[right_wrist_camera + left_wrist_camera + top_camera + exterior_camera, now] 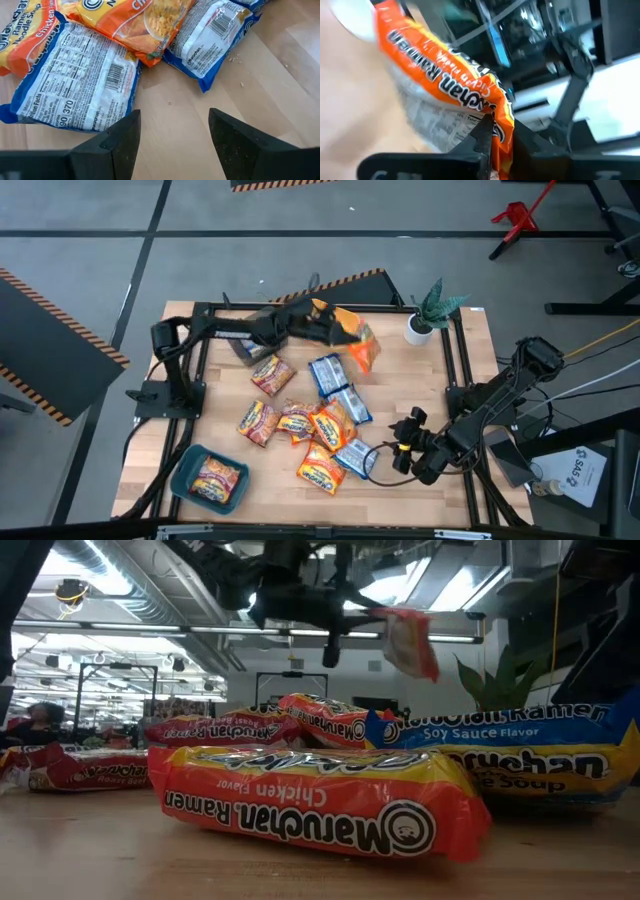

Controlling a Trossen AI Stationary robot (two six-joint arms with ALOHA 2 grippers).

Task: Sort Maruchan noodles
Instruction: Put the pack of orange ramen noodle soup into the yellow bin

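Note:
My left gripper (335, 332) is over the table's far side, shut on an orange Maruchan packet (362, 348), which hangs in the air in the low view (410, 640). Several more packets lie flat in a loose pile mid-table: blue ones (326, 372) (350, 404), orange ones (333, 426) (320, 470), red-pink ones (272, 374) (257, 422). Another red-pink packet (216, 478) lies in the teal bin (185, 470). My right gripper (405, 442) is open and low, right of the pile. Its wrist view shows bare wood between the fingers (172, 135) and a blue packet (75, 82) just ahead. My left gripper pinches the orange packet between its two fingers (481, 136) at one crinkled end edge (501, 125). The packet is lifted clear of the table and reaches out beyond the fingertips, tilted, with its printed face and its whitish label back both showing.
A small potted plant (430, 318) stands at the far right corner. A yellow-orange bin (340, 318) and a grey bin (245, 348) sit at the far side under the left arm. Bare wood lies at the near right.

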